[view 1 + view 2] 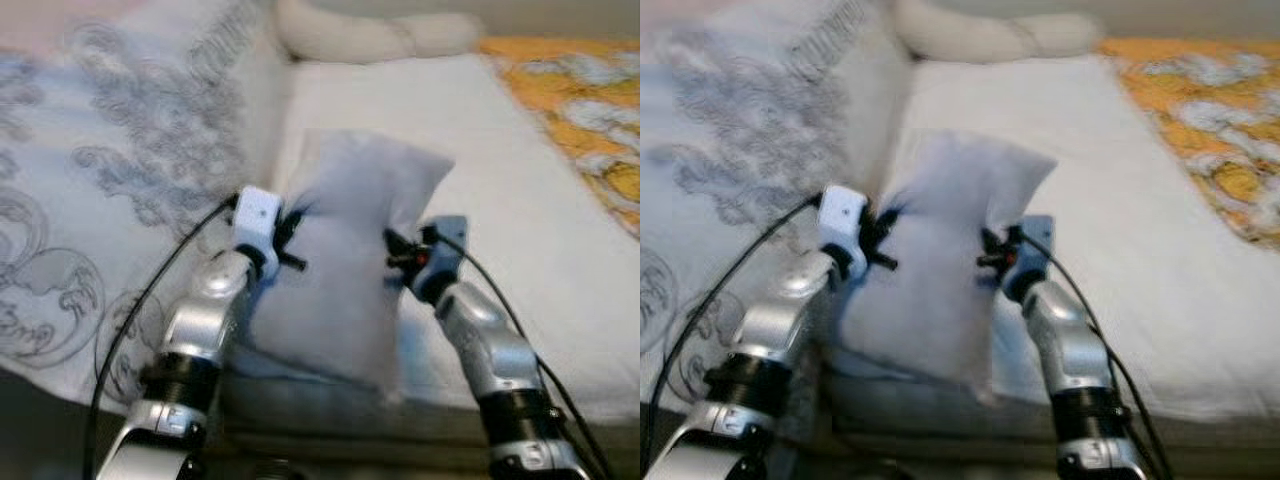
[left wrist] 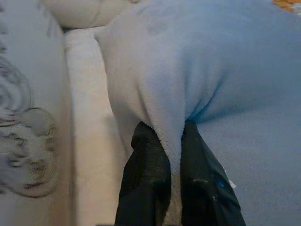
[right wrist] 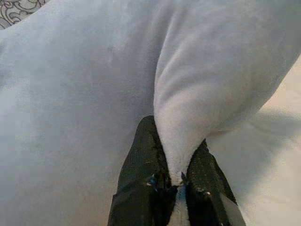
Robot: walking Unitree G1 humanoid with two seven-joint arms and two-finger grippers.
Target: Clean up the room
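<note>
In the left eye view the two silver arms rose from the near edge of the picture, and between them hung a pale blue-grey pillow point(image 1: 345, 270), lifted over the near edge of a white bed point(image 1: 520, 210). The left gripper point(image 1: 290, 240) pinched the pillow's left side and the right gripper point(image 1: 398, 255) pinched its right side, so the pillow stood upright between them with its top corner toward the head of the bed. A patterned grey-and-white cover point(image 1: 110, 200) lay along the bed's left side, an orange flowered cloth point(image 1: 585, 110) at its far right corner, and a cream bolster point(image 1: 375, 32) across the far edge. The right eye view showed the same scene, blurred. In the left wrist view the two black fingers point(image 2: 146, 183) were closed narrowly on a fold of the pillow, the fabric bunched between them, with the white bed edge beside it. In the right wrist view the fingers point(image 3: 141, 179) likewise clamped a fold of the pillow, nearly touching.
</note>
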